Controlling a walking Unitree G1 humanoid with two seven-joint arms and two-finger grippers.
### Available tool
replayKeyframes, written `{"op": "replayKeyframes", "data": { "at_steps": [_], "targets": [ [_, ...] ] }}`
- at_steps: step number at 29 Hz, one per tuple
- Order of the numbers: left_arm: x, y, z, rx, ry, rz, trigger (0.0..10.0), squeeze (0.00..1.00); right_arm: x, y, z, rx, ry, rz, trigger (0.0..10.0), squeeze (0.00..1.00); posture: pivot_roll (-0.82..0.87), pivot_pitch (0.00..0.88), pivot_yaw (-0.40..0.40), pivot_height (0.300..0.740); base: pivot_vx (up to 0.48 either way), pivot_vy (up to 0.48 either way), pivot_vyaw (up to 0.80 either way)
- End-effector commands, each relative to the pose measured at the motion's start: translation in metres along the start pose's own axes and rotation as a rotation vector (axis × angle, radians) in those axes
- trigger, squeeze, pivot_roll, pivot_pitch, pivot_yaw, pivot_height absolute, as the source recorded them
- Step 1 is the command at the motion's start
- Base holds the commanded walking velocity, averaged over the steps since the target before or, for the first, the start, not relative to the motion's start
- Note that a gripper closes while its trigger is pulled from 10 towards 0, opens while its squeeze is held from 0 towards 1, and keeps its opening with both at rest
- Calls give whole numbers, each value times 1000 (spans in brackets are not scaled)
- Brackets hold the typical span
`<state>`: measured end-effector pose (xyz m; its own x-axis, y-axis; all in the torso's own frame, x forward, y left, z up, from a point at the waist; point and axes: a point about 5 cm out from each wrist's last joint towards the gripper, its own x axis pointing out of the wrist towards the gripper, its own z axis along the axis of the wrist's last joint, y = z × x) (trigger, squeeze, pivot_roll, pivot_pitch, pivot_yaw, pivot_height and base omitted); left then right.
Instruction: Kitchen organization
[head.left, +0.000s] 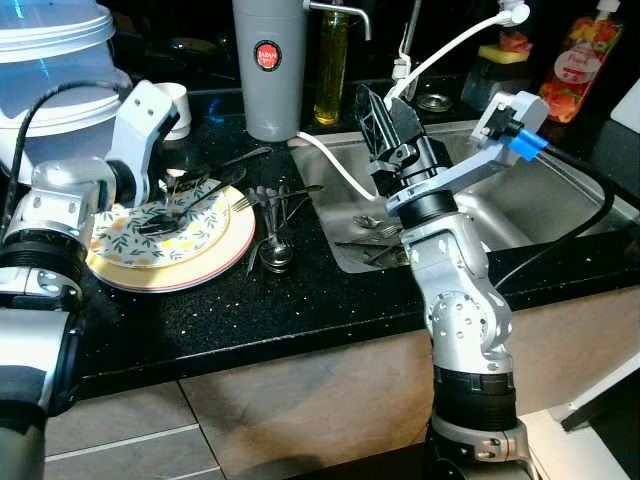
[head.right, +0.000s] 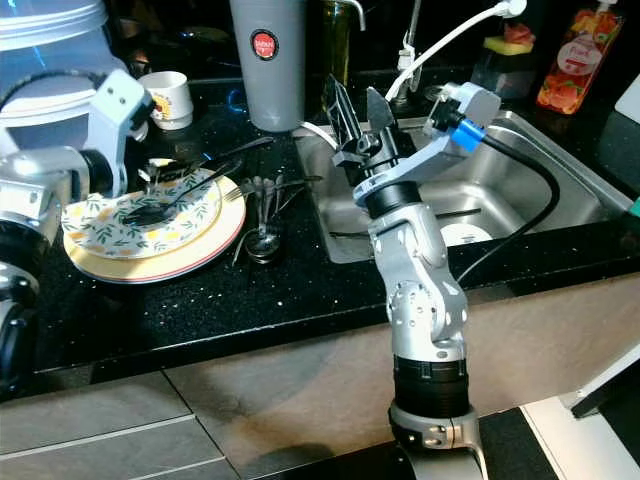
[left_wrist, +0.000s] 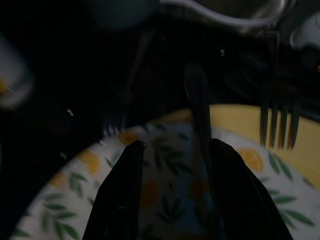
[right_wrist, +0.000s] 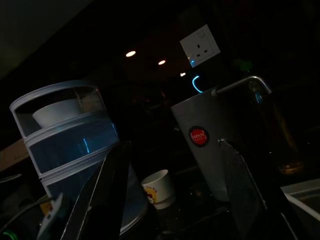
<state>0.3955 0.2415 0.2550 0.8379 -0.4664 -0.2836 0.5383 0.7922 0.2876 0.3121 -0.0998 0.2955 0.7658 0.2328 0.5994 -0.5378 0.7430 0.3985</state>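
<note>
Left tool (left_wrist: 172, 150) spread apart over floral plate (head.left: 160, 235); right tool (head.right: 352, 105) apart, raised above sink (head.left: 500, 200).

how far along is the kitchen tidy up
Early. Done: plates stacked on the counter. In hand: left gripper open over the top plate's spoon; right gripper open, raised above the sink. Left: loose cutlery beside the plates and in the sink.
</note>
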Motion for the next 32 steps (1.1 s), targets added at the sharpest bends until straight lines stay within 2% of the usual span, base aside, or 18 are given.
{"op": "replayKeyframes", "data": {
  "at_steps": [1, 5, 7, 8, 10, 15, 17, 18, 22, 29, 32],
  "targets": [
    [6, -6, 2, 21, 23, -33, 10000, 0, -3, -4, 2, -8, -11, -17, 10000, 0, 89, 0, 41, 740, 0, 0, 0],
    [10, -10, -26, 105, 197, 1, 10000, 0, -3, -5, 3, -14, -15, -20, 10000, 0, 79, 0, 48, 740, 0, 0, 0],
    [9, -9, -27, 107, 199, 6, 10000, 0, -2, -4, 3, -16, -16, -19, 10000, 0, 75, 0, 50, 740, 0, 0, 0],
    [3, -3, -23, 88, 154, 14, 10000, 0, -3, -3, 5, -19, -20, -16, 10000, 0, 71, 0, 49, 740, 0, 0, 0],
    [-2, 2, -19, 88, 134, 14, 10000, 0, -4, -3, 6, -20, -22, -15, 10000, 0, 82, 0, 42, 740, 0, 0, 0],
    [-13, 8, -23, 116, 156, -11, 10000, 0, -5, -6, 5, -21, -12, -24, 10000, 0, 101, 0, 34, 740, 0, 0, 0],
    [-24, 11, -29, 145, 185, -56, 10000, 0, -4, -7, 3, -19, -7, -20, 10000, 0, 112, 4, 29, 740, 0, 0, 0],
    [-24, 11, -29, 145, 185, -56, 10000, 0, -4, -7, 3, -19, -7, -20, 10000, 0, 112, 4, 29, 740, 0, 0, 0],
    [-48, 19, -27, 194, 179, -103, 10000, 0, 1, -5, 4, -11, -9, 2, 10000, 0, 140, 21, 14, 740, 0, 0, 0],
    [-48, 11, -24, 162, 142, -175, 10000, 0, 2, -4, 2, -7, -4, 5, 10000, 0, 142, 22, 16, 740, 0, 0, 0],
    [-48, 10, -19, 180, 129, -192, 10000, 0, 3, -4, 5, -9, -9, 7, 10000, 0, 128, 26, 15, 740, 0, 0, 0]
  ]
}}
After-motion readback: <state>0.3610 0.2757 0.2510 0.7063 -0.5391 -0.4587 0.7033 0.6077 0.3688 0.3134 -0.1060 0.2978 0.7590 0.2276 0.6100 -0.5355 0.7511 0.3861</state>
